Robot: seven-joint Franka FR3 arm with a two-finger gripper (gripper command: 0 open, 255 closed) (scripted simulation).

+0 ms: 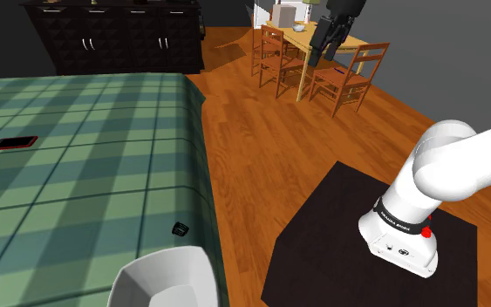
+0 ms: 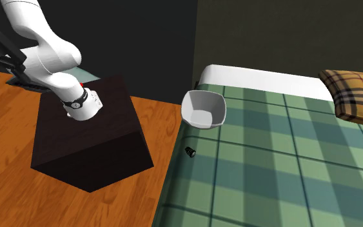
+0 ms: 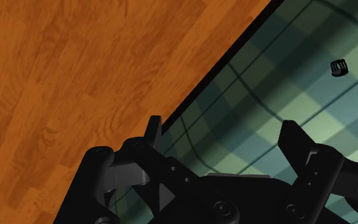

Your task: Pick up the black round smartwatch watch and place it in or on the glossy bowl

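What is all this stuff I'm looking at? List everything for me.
Bed: one, green plaid cover, shoulder view's left.
Watch: one, black, on the bed near its edge, close to the bowl.
Bowl: one, white, at the bed's edge.
Flat device: one, black with red rim, farther along the bed.
Pillow: one, brown plaid, on the bed.
Cabinet: one, dark, beyond the bed.
Table: one, wooden, far end of the floor.
Chairs: at least three, wooden, around the table.
Box: one, white, on the table.
Floor: wood, orange-brown.
Stand: one, black, beside the bed.
Arm: one, white, on the stand.
Gripper: one, black, open, above the bed's edge.
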